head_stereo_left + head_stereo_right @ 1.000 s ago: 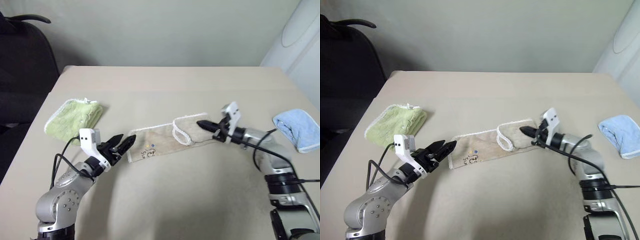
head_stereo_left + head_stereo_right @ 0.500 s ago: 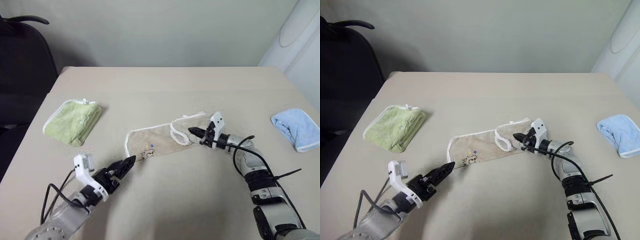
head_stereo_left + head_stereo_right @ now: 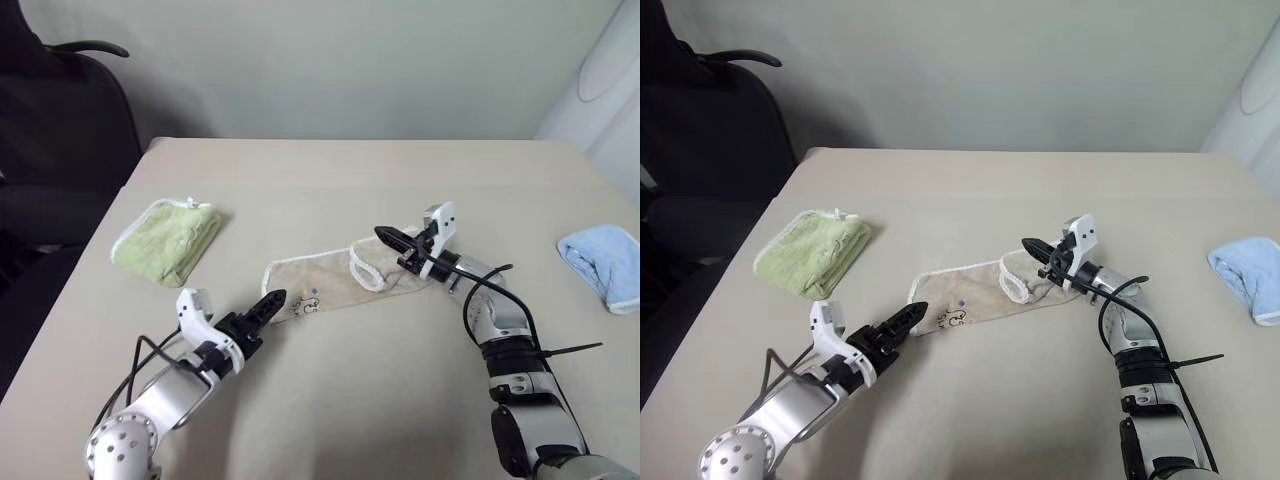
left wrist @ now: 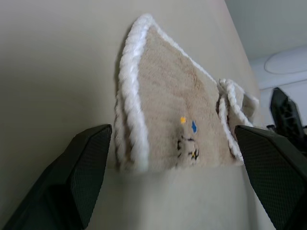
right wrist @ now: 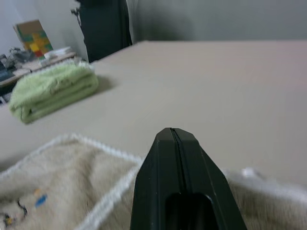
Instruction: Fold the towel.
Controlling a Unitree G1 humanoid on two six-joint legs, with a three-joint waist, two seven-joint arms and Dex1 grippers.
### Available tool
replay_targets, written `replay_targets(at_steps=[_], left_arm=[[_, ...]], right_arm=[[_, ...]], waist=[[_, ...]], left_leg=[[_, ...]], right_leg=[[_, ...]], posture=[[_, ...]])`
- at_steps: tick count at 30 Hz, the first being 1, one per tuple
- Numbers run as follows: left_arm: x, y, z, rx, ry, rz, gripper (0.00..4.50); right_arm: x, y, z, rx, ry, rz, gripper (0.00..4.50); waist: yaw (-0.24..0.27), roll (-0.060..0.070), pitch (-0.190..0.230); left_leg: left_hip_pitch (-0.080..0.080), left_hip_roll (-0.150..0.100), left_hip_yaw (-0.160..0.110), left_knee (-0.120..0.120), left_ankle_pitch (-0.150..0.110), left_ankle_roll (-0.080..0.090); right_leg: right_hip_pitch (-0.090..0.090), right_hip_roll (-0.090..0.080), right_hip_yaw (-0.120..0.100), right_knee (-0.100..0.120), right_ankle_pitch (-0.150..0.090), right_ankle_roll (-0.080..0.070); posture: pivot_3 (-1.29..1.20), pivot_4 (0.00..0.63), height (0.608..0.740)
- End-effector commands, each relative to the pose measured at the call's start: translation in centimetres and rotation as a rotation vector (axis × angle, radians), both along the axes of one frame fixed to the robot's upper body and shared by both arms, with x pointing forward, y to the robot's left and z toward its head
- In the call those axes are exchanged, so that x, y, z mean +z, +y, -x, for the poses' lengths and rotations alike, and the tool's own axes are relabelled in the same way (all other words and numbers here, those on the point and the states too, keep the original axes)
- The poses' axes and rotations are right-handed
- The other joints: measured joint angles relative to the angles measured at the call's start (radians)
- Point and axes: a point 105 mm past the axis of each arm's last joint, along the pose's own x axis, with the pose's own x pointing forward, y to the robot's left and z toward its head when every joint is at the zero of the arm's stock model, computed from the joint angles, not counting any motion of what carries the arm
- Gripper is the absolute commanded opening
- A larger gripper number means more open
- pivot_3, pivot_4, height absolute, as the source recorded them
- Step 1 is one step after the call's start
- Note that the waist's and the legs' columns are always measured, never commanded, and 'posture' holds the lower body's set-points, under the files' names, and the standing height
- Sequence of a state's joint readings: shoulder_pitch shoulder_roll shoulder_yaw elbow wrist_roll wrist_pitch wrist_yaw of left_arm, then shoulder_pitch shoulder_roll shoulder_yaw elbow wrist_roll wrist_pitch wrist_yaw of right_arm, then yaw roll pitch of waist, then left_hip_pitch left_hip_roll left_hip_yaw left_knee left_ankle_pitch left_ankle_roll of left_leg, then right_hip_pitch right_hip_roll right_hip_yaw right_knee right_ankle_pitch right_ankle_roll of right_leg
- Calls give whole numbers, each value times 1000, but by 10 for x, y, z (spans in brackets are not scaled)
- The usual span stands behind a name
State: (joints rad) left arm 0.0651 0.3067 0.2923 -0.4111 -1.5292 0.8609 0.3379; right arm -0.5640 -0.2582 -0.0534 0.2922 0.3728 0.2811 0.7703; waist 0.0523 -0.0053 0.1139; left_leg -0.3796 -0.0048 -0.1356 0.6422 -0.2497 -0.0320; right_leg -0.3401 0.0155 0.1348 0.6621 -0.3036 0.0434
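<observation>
The beige towel (image 3: 325,283) with white corded edging lies across the middle of the table, its right part bunched into a fold (image 3: 368,268). A small colourful mark (image 4: 188,125) sits near its left end. My left gripper (image 4: 171,132) is open and wide, low over the table, with its fingertips just short of the towel's left edge (image 3: 270,285). My right gripper (image 3: 385,238) is shut on nothing and hovers a little above the folded right part, pointing left. In the right wrist view its closed tips (image 5: 171,132) stand over the beige cloth (image 5: 57,182).
A fluffy green folded towel (image 3: 168,238) lies at the table's left. A light blue folded towel (image 3: 605,262) lies near the right edge. A dark office chair (image 3: 60,130) stands beyond the table's left corner. Bare tabletop (image 3: 350,390) stretches in front.
The head camera has shifted. My left gripper has opened wider, rolled, and sunk toward the towel's left end. My right gripper, still shut, has moved a little level, staying above the fold.
</observation>
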Motion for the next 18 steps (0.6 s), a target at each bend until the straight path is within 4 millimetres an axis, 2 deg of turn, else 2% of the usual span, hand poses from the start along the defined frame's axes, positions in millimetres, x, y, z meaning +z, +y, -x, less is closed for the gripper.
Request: replay_targets(at_steps=[1,6,9,18], left_arm=[[-29,-14,-3,-72,122,-44,4461],[-27,-20,-9,-109,112,-43,4461],[-27,-20,-10,-115,105,-40,3889],[-23,-21,-13,-119,72,-37,570]], right_arm=[[24,-3,3,-17,-80,-41,0],[31,-14,3,-70,-95,-62,0],[33,-17,4,-88,-97,-65,0],[34,-18,7,-100,-98,-65,0]], waist=[[5,1,0],[9,3,-1],[9,3,-1],[7,1,0]], left_leg=[[0,0,-1,0,0,0],[1,-4,-1,-1,6,-11],[0,-4,0,-2,6,-11],[-2,-2,1,-9,8,-13]], right_leg=[[0,0,0,0,0,0],[3,2,0,0,0,-1],[7,2,0,0,0,-1],[1,2,2,0,-3,1]], posture=[[0,150,740],[0,150,740],[0,150,740],[0,150,740]])
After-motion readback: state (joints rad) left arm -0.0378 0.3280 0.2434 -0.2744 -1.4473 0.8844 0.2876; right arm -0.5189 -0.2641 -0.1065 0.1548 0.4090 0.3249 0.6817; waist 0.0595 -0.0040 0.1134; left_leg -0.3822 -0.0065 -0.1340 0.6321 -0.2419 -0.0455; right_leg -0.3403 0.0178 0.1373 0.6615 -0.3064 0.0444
